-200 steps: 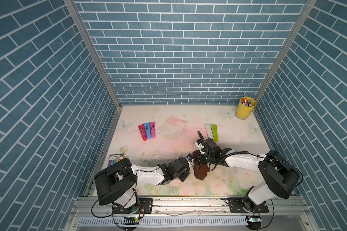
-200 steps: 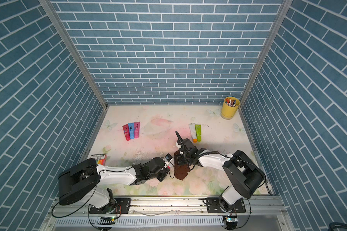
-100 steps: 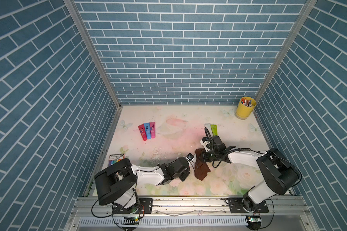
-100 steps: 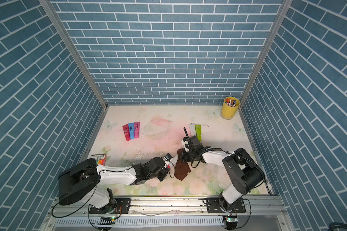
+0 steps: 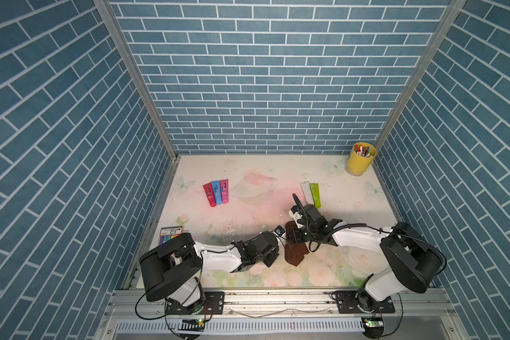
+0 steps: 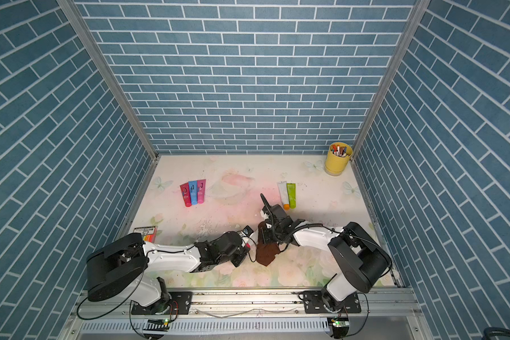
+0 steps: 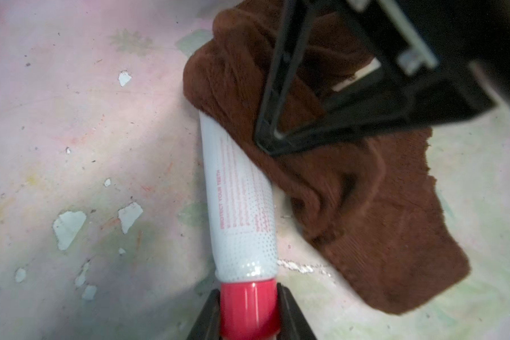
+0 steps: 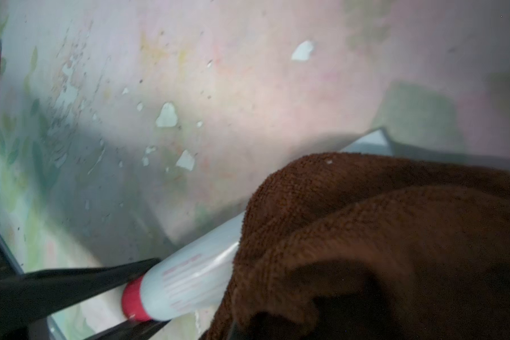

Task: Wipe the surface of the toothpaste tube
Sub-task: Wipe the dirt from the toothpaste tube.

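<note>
Firmly, left claw (image 7: 248,294) clamps the toothpaste tube (image 7: 239,206); right claw (image 7: 270,139) pinches the cloth (image 7: 380,235) draped over it.

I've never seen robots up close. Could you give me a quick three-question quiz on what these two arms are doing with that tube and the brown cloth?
1. Which part of the toothpaste tube does the left gripper clamp? A) the red cap B) the flat sealed end C) the middle
2. True or false: the right gripper is shut on the brown cloth, which covers the tube's middle.
3. Count: besides the held one, how many tubes lie on the table?
Key: 1 A. 2 True. 3 Five: a row of three and a pair.
</note>
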